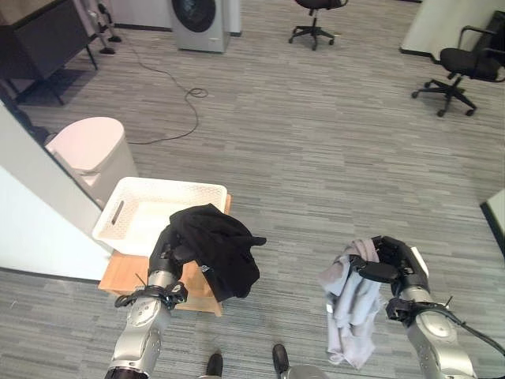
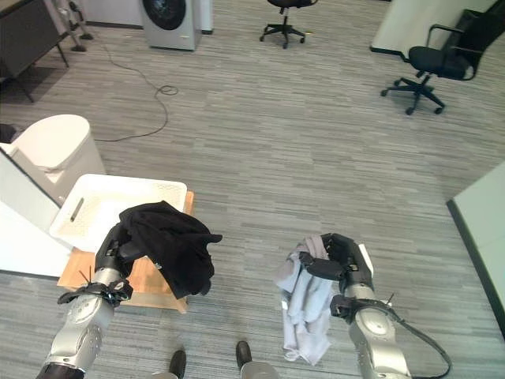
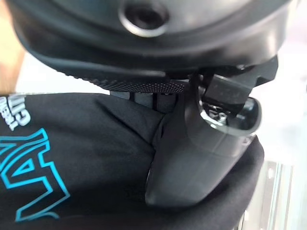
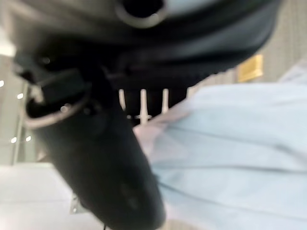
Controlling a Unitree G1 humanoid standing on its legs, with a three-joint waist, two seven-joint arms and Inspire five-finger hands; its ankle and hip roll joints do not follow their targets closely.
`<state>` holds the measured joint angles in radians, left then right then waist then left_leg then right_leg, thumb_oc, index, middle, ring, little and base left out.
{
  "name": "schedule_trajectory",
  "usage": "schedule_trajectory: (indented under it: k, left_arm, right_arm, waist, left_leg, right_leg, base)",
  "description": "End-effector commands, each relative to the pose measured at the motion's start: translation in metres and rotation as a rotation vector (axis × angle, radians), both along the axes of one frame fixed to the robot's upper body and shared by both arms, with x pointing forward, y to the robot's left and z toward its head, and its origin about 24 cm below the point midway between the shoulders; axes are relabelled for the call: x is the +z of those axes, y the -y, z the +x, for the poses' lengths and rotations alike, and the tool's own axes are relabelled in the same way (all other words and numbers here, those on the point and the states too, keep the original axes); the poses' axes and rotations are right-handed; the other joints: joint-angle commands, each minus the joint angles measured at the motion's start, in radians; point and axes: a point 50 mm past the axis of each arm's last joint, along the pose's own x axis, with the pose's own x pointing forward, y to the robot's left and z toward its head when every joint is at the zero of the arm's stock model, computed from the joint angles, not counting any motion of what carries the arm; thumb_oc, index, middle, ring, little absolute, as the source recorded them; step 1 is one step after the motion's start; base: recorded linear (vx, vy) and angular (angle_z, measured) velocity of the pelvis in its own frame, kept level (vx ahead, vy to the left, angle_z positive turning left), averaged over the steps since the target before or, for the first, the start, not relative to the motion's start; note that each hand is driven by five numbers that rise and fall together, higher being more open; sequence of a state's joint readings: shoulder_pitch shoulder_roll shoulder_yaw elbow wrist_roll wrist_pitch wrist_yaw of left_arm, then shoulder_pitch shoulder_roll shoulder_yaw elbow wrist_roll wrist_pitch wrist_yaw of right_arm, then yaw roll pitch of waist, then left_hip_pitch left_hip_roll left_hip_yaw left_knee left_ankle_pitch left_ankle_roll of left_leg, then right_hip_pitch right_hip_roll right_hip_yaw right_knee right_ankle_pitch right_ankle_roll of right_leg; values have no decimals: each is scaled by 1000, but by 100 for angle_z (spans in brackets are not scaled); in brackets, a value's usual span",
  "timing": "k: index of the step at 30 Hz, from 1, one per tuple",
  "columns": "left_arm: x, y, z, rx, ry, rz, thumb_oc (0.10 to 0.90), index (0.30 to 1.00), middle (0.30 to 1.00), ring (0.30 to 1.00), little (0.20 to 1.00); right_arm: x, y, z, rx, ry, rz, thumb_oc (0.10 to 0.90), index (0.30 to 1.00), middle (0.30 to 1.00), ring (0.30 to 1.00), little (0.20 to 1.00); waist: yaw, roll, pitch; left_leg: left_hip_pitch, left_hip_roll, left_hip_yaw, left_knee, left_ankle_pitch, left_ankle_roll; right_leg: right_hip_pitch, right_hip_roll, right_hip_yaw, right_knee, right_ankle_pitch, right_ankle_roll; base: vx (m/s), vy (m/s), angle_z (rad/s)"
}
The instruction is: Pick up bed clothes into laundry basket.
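Observation:
A black garment [image 1: 219, 251] with a blue print [image 3: 29, 172] hangs from my left hand [image 1: 168, 254], whose fingers are curled round it, over the near right corner of the white laundry basket [image 1: 126, 204]. To the right, my right hand [image 1: 394, 268] is shut on a light grey garment [image 1: 349, 309] that dangles above the floor. In the right wrist view the pale cloth [image 4: 240, 153] lies against the thumb [image 4: 105, 163]. The basket [image 2: 87, 205] stands on a low wooden stand [image 1: 126, 276].
A white lidded bin [image 1: 91, 150] stands left of the basket beside a white wall panel [image 1: 31, 229]. A washing machine [image 1: 199, 22] is at the back. Two office chairs [image 1: 458, 67] stand at the far right and back. A cable [image 1: 170, 106] trails on the floor.

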<state>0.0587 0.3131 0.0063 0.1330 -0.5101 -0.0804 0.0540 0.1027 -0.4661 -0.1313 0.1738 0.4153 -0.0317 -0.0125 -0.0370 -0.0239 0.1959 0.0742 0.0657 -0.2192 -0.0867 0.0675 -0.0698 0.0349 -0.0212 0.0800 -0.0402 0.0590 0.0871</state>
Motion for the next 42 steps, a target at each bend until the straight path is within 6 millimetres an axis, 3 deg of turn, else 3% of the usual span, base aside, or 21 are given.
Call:
schedule_trajectory:
  k: [1, 2, 4, 5, 6, 7, 8, 9, 10, 13, 15, 17, 18, 19, 22, 23, 24, 27, 32, 36, 42]
  left_arm:
    - [82, -24, 10, 41, 401, 84, 400, 300, 300, 300, 300]
    - [89, -30, 9, 64, 436, 89, 400, 300, 300, 300, 300]
    - [96, -34, 8, 82, 463, 100, 400, 300, 300, 300, 300]
    - [99, -35, 9, 88, 478, 98, 400, 300, 300, 300, 300]
    - [104, -36, 11, 100, 498, 95, 400, 300, 300, 300, 300]
    - [104, -36, 11, 100, 500, 94, 400, 300, 300, 300, 300]
    - [108, -36, 13, 101, 516, 97, 400, 300, 300, 300, 300]
    - [123, -39, 11, 94, 573, 117, 400, 300, 300, 300, 300]
    - [122, -38, 10, 93, 572, 114, 400, 300, 300, 300, 300]
    - [133, -57, 0, 115, 598, 160, 400, 300, 300, 300, 300]
    - [134, -60, -3, 115, 592, 176, 400, 300, 300, 300, 300]
    - [132, -70, -10, 117, 564, 204, 400, 300, 300, 300, 300]
    - [129, -71, -10, 109, 545, 209, 400, 300, 300, 300, 300]
    - [129, -71, -10, 112, 545, 204, 400, 300, 300, 300, 300]
    - [119, -66, -10, 103, 513, 176, 400, 300, 300, 300, 300]
    - [114, -57, -8, 68, 500, 139, 400, 300, 300, 300, 300]
    - [113, -59, -9, 78, 498, 136, 400, 300, 300, 300, 300]
    - [107, -46, -6, -19, 460, 116, 400, 300, 300, 300, 300]
    - [93, -49, -12, 5, 415, 72, 400, 300, 300, 300, 300]
    - [89, -42, -7, -11, 404, 48, 400, 300, 300, 300, 300]
    - [85, -24, 2, -76, 408, -23, 400, 300, 300, 300, 300]
  right_arm:
    - [88, 8, 25, 21, 409, -115, 400, 300, 300, 300, 300]
    - [105, 17, 26, -4, 459, -158, 400, 300, 300, 300, 300]
    - [121, 27, 25, -32, 504, -193, 400, 300, 300, 300, 300]
    - [129, 35, 22, -57, 524, -216, 400, 300, 300, 300, 300]
    - [141, 47, 18, -100, 548, -255, 400, 300, 300, 300, 300]
    - [142, 48, 18, -100, 550, -255, 400, 300, 300, 300, 300]
    - [149, 56, 17, -133, 557, -283, 400, 300, 300, 300, 300]
    - [163, 77, 6, -206, 554, -366, 400, 300, 300, 300, 300]
    - [164, 77, 6, -207, 554, -369, 400, 300, 300, 300, 300]
    - [205, 123, -11, -341, 518, -531, 400, 300, 300, 300, 300]
    - [213, 129, -12, -347, 507, -559, 400, 300, 300, 300, 300]
    - [243, 150, -13, -384, 441, -664, 400, 300, 300, 300, 300]
    - [275, 158, -15, -424, 397, -796, 400, 300, 300, 300, 300]
    - [277, 157, -13, -420, 399, -800, 400, 300, 300, 300, 300]
    - [316, 159, -11, -479, 385, -913, 400, 300, 300, 300, 300]
    - [340, 162, -14, -547, 366, -986, 400, 300, 300, 300, 300]
    - [342, 159, -9, -538, 370, -989, 400, 300, 300, 300, 300]
    - [363, 169, -9, -651, 295, -1041, 400, 300, 300, 300, 300]
    - [402, 129, 28, -581, 358, -1129, 400, 300, 300, 300, 300]
    - [422, 107, 39, -536, 408, -1179, 400, 300, 300, 300, 300]
    - [433, 76, 59, -471, 470, -1219, 400, 300, 300, 300, 300]
  waist:
    - [38, -67, -102]
    - [46, -73, -92]
    - [46, -82, -81]
    - [39, -88, -69]
    - [17, -96, -57]
    - [17, -96, -58]
    - [8, -101, -57]
    - [0, -93, -63]
    - [2, -90, -64]
    - [27, -76, -83]
    - [31, -74, -90]
    - [52, -77, -100]
    - [79, -88, -98]
    - [77, -84, -98]
    - [100, -98, -95]
    - [125, -112, -92]
    - [118, -108, -93]
    - [159, -153, -87]
    - [129, -134, -101]
    - [124, -122, -100]
    - [126, -125, -97]
  left_leg:
    - [-3, -84, -32, 21, -61, 26]
    - [-37, -80, -42, 62, -60, 2]
    - [-74, -85, -37, 123, -70, -15]
    - [-99, -78, 2, 150, -67, -20]
    - [-120, -38, 132, 180, -72, -22]
    - [-125, -40, 132, 182, -68, -22]
    - [-128, -11, 207, 196, -73, -21]
    - [-110, 23, 293, 180, -99, -18]
    - [-105, 24, 295, 174, -99, -18]
    - [-92, 1, 276, 92, -61, -6]
    - [-78, -5, 271, 66, -64, -4]
    - [-52, -14, 282, 14, -49, -4]
    - [-54, -20, 280, 4, -45, -5]
    - [-54, -20, 282, 3, -45, -5]
    - [-57, -23, 284, -1, -42, -5]
    - [-60, -24, 281, -1, -40, -4]
    - [-58, -25, 283, -1, -41, -4]
    - [-68, -31, 271, -1, -40, -2]
    - [-81, -33, 267, -1, -38, -1]
    - [-86, -35, 262, -1, -37, 0]
    - [-89, -36, 258, -1, -38, 1]
  right_leg:
    - [-53, -62, 23, 41, -28, 26]
    - [-39, -63, -14, 30, -35, 13]
    - [-24, -71, -48, 20, -36, 8]
    - [-18, -84, -70, 18, -32, 9]
    - [-6, -106, -117, 16, -33, 16]
    - [-10, -107, -117, 15, -29, 17]
    - [-11, -121, -140, 18, -30, 24]
    - [0, -125, -177, 17, -45, 36]
    - [0, -124, -176, 17, -46, 36]
    - [2, -132, -198, 21, -42, 47]
    - [11, -134, -202, 13, -49, 51]
    - [22, -142, -222, 12, -55, 60]
    - [17, -148, -230, 16, -50, 65]
    - [15, -149, -228, 17, -50, 66]
    - [9, -155, -235, 23, -46, 70]
    - [10, -158, -238, 23, -43, 71]
    - [10, -158, -236, 23, -43, 71]
    - [13, -161, -247, 14, -36, 75]
    - [8, -159, -248, 3, -30, 79]
    - [6, -160, -248, 4, -29, 80]
    - [6, -158, -249, 1, -26, 82]
  base:
    - [-24, -155, 32]
    - [-24, -146, 59]
    - [-36, -120, 75]
    - [-71, -21, 61]
    - [-75, 8, 52]
    - [-86, 10, 94]
    - [-78, -7, 118]
    - [-56, -10, 103]
    - [8, 23, 73]
    - [52, 88, 49]
    - [90, 67, 18]
    - [92, 86, 24]
    - [30, 65, 17]
    - [16, 59, 7]
    - [26, 49, 3]
    - [43, 51, 0]
    - [47, 41, 4]
    - [40, 26, 8]
    - [25, 13, 5]
    - [9, 7, 2]
    - [2, 1, 1]
